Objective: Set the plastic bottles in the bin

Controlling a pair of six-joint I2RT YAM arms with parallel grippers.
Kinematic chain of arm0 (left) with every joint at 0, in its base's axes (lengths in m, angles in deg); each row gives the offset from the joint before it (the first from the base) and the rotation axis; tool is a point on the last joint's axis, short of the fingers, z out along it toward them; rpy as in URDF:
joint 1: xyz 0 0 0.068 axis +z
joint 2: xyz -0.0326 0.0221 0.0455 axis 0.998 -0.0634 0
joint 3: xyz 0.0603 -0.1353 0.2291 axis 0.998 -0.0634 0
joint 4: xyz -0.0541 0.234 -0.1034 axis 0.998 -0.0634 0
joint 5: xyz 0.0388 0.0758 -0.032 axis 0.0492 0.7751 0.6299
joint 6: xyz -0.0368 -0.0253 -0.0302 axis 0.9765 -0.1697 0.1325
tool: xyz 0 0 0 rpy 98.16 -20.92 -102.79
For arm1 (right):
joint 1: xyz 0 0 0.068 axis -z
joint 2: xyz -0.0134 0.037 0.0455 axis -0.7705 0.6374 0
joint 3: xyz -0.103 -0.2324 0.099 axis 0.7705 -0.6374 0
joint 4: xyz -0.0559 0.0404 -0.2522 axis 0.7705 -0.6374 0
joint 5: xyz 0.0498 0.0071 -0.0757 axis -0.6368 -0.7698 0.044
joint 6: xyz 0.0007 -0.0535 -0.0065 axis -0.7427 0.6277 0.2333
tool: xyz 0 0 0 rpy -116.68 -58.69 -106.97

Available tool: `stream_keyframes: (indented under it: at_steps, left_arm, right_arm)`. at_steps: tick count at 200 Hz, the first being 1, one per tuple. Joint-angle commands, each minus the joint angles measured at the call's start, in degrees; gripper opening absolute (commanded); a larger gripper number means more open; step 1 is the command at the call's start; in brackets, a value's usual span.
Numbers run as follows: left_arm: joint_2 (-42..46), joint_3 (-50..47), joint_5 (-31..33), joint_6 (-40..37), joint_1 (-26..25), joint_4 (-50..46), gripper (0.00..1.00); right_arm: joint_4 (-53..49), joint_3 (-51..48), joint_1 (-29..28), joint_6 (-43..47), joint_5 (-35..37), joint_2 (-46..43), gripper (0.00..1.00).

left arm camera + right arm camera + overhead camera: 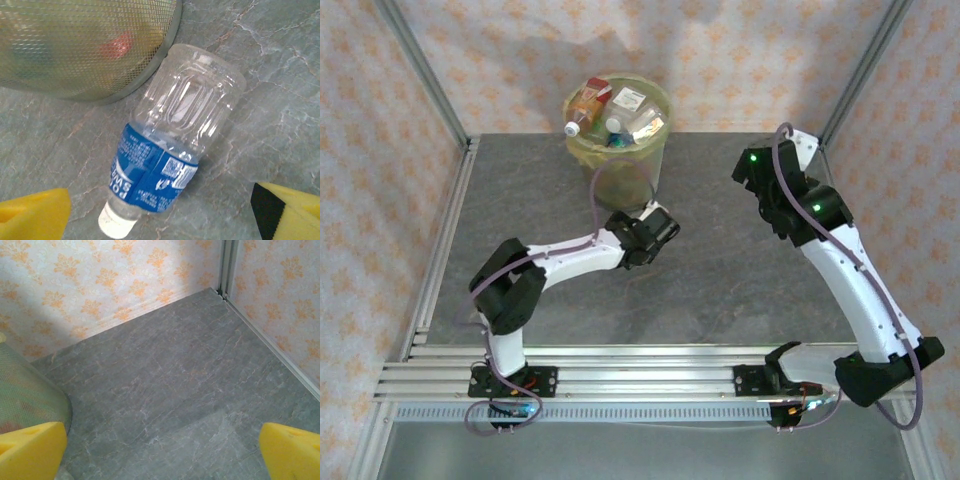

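Clear bottle (170, 145) lies beside mesh bin (90, 50) | left pincer (160, 220) open above it | right pincer (162, 452) open above grey table (175, 365)

Orange-flowered wallpaper walls (100, 285) and aluminium corner posts (415, 60) enclose a grey marbled tabletop (720, 270).

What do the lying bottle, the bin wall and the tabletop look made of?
Bottle: clear, glossy, thin plastic; its ribbed panels catch highlights.
Bin wall: fine mesh, probably metal, matte; colours show through it.
Tabletop: grey stone-look surface with pale veins, possibly laminate.
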Motion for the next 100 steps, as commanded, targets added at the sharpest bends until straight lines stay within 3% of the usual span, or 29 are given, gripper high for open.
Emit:
stream_keyframes:
  at_steps: [1,100]
  left_arm:
    - [-2.34,3.42,3.74,0.47,1.35,-3.7,0.94]
    - [-9.52,7.33,0.41,-0.5,5.98,-3.97,0.92]
  right_arm:
    - [0.62,-0.97,0.09,-0.93,2.02,-1.11,0.99]
    - [2.06,-2.75,0.11,-1.1,0.02,-0.59,0.99]
